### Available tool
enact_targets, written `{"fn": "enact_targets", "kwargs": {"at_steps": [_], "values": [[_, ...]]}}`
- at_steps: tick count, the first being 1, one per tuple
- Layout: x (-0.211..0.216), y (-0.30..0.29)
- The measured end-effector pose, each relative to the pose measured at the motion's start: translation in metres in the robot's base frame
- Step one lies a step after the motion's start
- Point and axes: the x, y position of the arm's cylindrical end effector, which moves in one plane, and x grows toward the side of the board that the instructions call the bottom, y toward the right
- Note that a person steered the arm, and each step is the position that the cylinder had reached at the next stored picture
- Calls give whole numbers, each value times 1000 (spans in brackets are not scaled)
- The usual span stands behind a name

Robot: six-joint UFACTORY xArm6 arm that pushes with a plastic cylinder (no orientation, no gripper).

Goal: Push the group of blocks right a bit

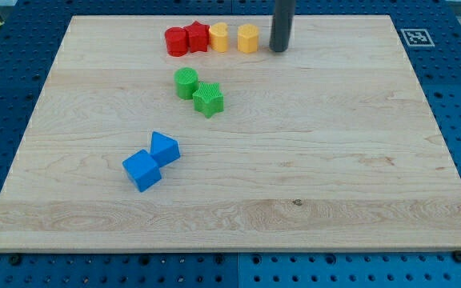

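Near the worktop's (pixel 358 160) top edge sits a row of four blocks, from the view's left: a red cylinder (pixel 175 42), a red star-like block (pixel 197 37), a yellow heart-shaped block and a yellow hexagonal block (pixel 248 38). My tip (pixel 279 50) (this end effector is a bare rod with no jaws to part or close) stands just right of the yellow hexagonal block, in the way of rightward travel, with bare wood beyond it to the right edge. Below the row lie a green cylinder (pixel 186 82) touching a green star block (pixel 209 99), and lower left a blue cube (pixel 142 170) touching a blue triangular block (pixel 165 149).

rod: dark grey | smooth cylinder | my tip (pixel 278 50): blunt
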Motion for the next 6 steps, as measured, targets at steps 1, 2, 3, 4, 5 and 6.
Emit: {"fn": "enact_targets", "kwargs": {"at_steps": [1, 2, 3, 4, 5, 6], "values": [[-17, -4], [-17, -4], [-19, -34], [-20, -40], [3, -11], [8, -2]]}}
